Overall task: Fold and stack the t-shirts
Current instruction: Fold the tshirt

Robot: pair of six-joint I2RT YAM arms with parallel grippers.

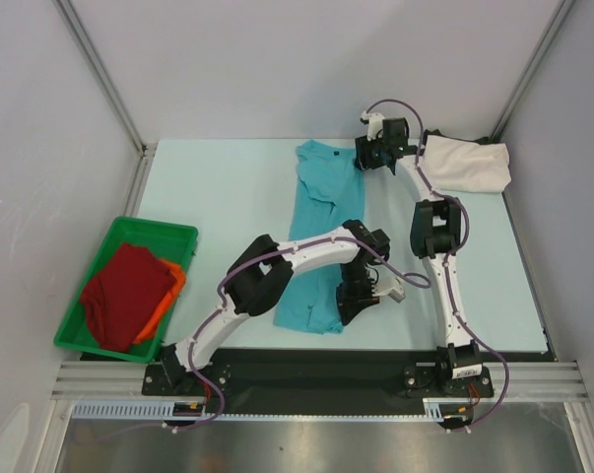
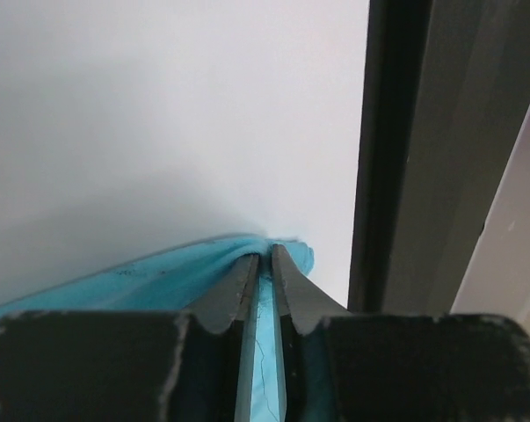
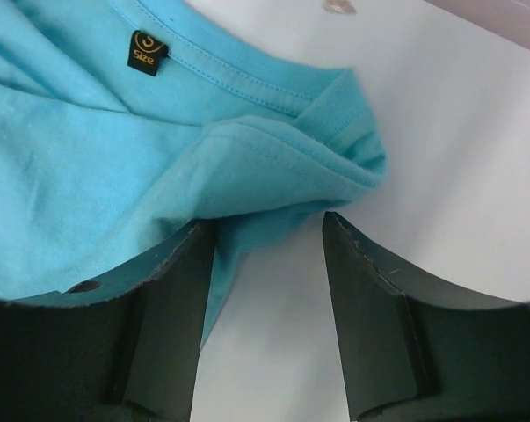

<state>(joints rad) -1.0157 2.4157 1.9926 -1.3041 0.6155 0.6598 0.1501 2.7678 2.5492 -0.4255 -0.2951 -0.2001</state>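
- Shirt [image 1: 314,212]: long axis far-to-near across the worktop [image 1: 228,197], collar toward far edge.
- Left fingers [image 2: 250,272] pinch its near end.
- Right fingers [image 3: 194,255] spread open at collar.

turquoise t-shirt [image 1: 312,209], cream t-shirt [image 1: 464,164], green bin [image 1: 157,229]

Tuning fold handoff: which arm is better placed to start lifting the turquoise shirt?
Left. Its gripper is shut on the shirt at its near end, so it could probably lift at once. The right gripper is open at the collar end, gripping nothing.
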